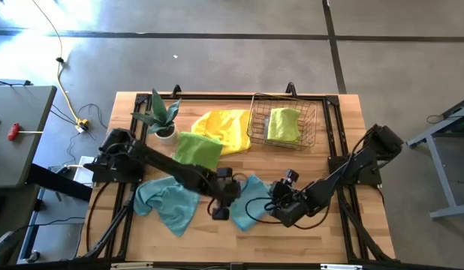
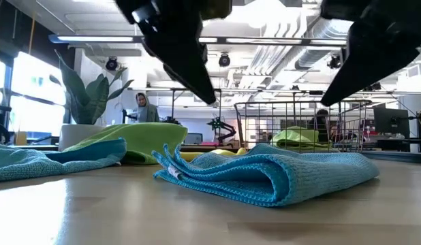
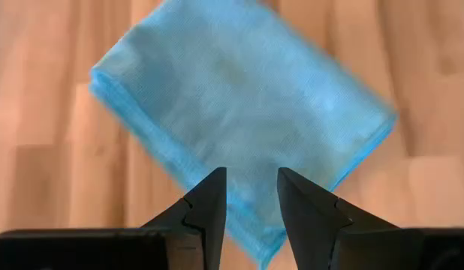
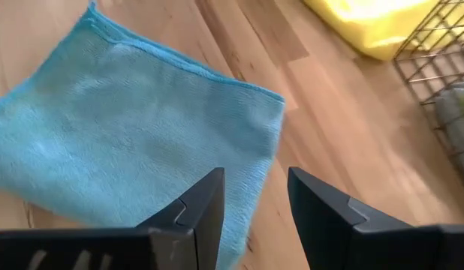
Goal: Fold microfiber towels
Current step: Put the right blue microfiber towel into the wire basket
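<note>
I see a folded teal towel (image 1: 248,201) lying flat on the wooden table (image 1: 344,161), near the front edge and about midway across; in the low view (image 2: 278,175) it shows as a doubled-over pad with the fold rounded at its right end. The left gripper (image 1: 221,211) hangs just above the towel's left side, the right gripper (image 1: 275,212) just above its right side. From the left wrist view, the left gripper (image 3: 251,196) has its fingers spread a little, with nothing between them and the cloth (image 3: 239,105) lying below. The right gripper (image 4: 254,199) likewise stands parted and empty over the towel's edge (image 4: 134,142). A second teal towel (image 1: 166,202) lies crumpled to the left of the folded one. Farther back I note a lime green towel (image 1: 197,148), loosely folded, beside a yellow towel (image 1: 223,127) left in a heap. A wire mesh basket (image 1: 313,120) at far right holds another lime green towel (image 1: 283,124). A small potted plant (image 1: 163,116) stands at far left.
</note>
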Robot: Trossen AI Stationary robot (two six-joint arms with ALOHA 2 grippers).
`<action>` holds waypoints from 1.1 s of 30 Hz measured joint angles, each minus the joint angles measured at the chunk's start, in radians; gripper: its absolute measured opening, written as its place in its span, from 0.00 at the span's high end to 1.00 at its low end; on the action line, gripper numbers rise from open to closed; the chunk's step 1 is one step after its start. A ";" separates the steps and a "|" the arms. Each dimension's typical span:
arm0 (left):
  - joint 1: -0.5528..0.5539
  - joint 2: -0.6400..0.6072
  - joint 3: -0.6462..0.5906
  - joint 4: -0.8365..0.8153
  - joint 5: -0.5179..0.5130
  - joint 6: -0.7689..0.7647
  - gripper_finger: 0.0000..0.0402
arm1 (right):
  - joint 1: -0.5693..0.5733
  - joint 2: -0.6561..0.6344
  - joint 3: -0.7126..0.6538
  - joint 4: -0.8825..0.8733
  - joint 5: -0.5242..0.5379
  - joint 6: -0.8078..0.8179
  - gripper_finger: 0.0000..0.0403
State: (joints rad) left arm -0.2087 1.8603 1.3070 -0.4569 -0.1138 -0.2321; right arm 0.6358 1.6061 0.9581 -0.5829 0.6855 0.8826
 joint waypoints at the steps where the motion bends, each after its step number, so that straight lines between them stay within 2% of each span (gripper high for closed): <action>1: 0.016 -0.004 -0.027 0.054 0.043 -0.001 0.73 | 0.003 -0.005 0.000 -0.007 0.009 0.004 0.65; 6: 0.099 -0.009 -0.193 0.310 0.242 -0.097 0.73 | 0.015 -0.010 0.000 -0.037 0.044 0.008 0.65; 8: 0.127 -0.009 -0.241 0.414 0.276 -0.146 0.73 | 0.009 -0.010 0.000 -0.036 0.044 0.006 0.65; 11: 0.169 -0.009 -0.287 0.473 0.308 -0.200 0.72 | -0.002 -0.010 0.000 -0.036 0.045 -0.002 0.65; 16: 0.216 -0.009 -0.302 0.484 0.315 -0.229 0.69 | -0.022 -0.010 0.000 -0.038 0.045 -0.026 0.65; 21: 0.236 -0.009 -0.301 0.483 0.315 -0.236 0.62 | -0.027 -0.010 0.000 -0.041 0.023 -0.077 0.65; 27: 0.242 -0.009 -0.301 0.477 0.315 -0.277 0.55 | -0.027 -0.010 0.000 -0.038 -0.083 -0.078 0.65; 33: 0.241 -0.009 -0.301 0.484 0.314 -0.309 0.54 | -0.028 -0.010 0.000 -0.036 -0.197 -0.072 0.65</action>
State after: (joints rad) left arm 0.0326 1.8511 1.0061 0.0269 0.2003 -0.5411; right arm 0.6083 1.5963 0.9581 -0.6193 0.4882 0.8103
